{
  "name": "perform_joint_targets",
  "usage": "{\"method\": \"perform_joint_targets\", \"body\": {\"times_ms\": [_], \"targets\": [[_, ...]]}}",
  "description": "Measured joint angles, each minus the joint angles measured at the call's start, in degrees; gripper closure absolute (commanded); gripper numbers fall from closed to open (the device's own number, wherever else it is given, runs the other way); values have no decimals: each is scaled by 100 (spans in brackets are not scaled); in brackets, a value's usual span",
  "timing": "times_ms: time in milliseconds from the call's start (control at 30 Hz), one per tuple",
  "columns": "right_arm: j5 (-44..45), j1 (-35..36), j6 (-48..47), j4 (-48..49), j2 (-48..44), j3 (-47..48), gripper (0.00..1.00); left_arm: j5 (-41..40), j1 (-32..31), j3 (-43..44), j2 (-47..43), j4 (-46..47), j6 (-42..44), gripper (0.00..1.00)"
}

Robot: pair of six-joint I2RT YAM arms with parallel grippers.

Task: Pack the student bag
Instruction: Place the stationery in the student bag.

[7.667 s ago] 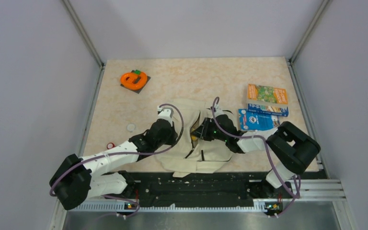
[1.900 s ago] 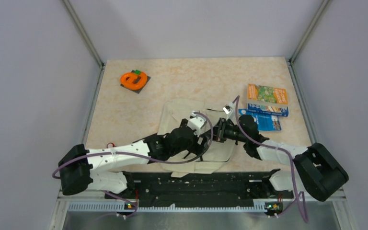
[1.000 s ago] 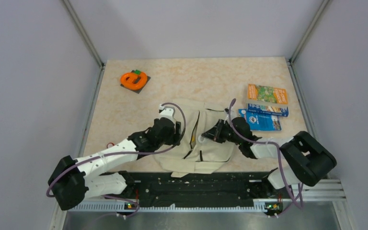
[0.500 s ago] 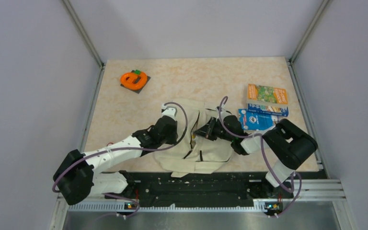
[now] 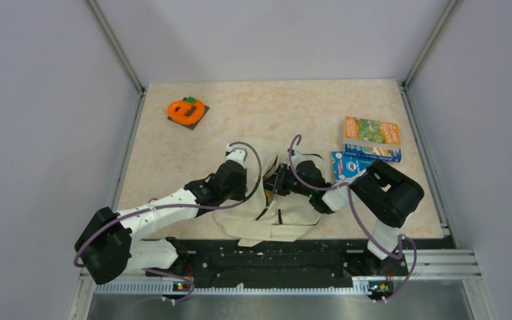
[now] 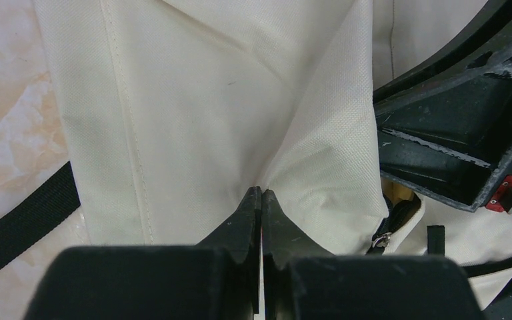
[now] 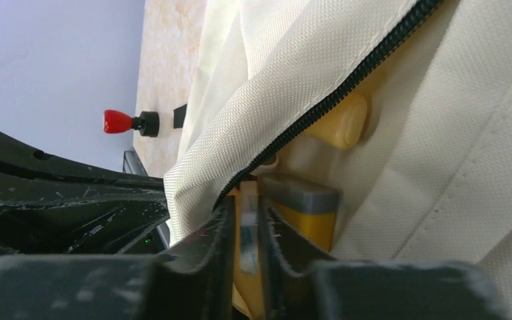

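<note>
Pinching the bag open for packing

On the tabletop [image 5: 273,107], the cream student bag [image 5: 287,215] is seen lying near the front edge, between both arms. The left tool [image 6: 260,195], wide open a second ago, is now closed on a fold of its fabric, so the mouth can likely be lifted. The right tool [image 7: 247,208] has been pushed into the zipper gap, nearly shut around a yellow object [image 7: 341,121]; a firm grip cannot be confirmed. Booklets [image 5: 371,131] are left unpacked to its right.

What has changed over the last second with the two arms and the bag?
The left gripper closed its jaws on a fold of the student bag. The right gripper moved left, to its zipper opening. The booklets and orange object stayed put.
</note>
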Motion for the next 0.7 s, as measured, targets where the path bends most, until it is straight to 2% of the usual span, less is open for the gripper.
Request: {"method": "perform_joint_targets", "body": {"times_ms": [67,167,333,400,467,533,600,700], "targets": [[22,2,-26,28,-7,0,66,-7,0,0,0,0,-2,100],[94,4,-101,0,-111,0,59,-37,0,-2,-2,-2,-2,99],[310,4,-400,-417,-457,-2,51,-76,26,0,-42,-20,2,88],[431,4,-546,-671,-640,-7,47,-94,48,0,-83,-55,7,75],[570,4,-693,-929,-835,-9,43,-120,92,-2,-146,-105,-2,44],[737,4,-831,-1165,-1045,-37,39,-144,166,0,-199,-162,2,23],[879,4,-951,-1423,-1281,-96,36,-190,297,2,-243,-238,-42,14],[1080,4,-1152,-1840,-1683,-160,31,-308,577,15,-295,-400,-125,10]]}}
